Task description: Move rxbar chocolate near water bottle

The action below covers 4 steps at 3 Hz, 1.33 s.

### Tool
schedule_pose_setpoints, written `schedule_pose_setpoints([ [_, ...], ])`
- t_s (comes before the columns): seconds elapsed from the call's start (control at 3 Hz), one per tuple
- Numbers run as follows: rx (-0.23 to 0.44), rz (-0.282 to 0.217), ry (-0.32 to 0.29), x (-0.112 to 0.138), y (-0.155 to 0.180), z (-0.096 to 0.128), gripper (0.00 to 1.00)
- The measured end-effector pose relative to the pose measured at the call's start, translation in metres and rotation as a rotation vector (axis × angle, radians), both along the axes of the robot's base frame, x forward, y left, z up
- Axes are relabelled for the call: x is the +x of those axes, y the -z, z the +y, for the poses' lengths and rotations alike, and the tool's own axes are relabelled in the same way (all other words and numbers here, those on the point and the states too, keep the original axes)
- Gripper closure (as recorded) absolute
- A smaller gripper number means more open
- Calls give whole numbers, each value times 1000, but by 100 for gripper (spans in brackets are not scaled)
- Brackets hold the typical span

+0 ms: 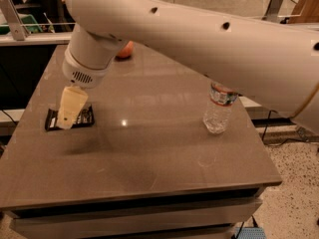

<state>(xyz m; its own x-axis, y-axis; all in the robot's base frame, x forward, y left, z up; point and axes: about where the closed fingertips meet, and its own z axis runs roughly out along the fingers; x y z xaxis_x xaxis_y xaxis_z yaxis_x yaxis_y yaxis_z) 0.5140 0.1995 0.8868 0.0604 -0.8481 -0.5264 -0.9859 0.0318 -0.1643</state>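
Note:
The rxbar chocolate (87,116), a flat black wrapper with white print, lies on the left side of the grey table (149,148). The gripper (67,118) hangs from the big white arm directly over the bar and covers its middle. The cream fingers (71,105) point down at it. The water bottle (219,109), clear with a white-and-red label, stands upright on the right side of the table. Its cap is hidden behind the arm.
An orange round object (125,49) sits at the table's far edge behind the arm. The white arm spans the top of the view. The table's front edge (139,195) is near, and speckled floor (294,183) lies to the right.

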Motion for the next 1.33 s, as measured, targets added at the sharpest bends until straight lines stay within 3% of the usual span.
schedule_pose_setpoints([
  [0.67,1,70,-14,-15,33,19,0],
  [1.33,-6,115,-8,-20,55,22,0],
])
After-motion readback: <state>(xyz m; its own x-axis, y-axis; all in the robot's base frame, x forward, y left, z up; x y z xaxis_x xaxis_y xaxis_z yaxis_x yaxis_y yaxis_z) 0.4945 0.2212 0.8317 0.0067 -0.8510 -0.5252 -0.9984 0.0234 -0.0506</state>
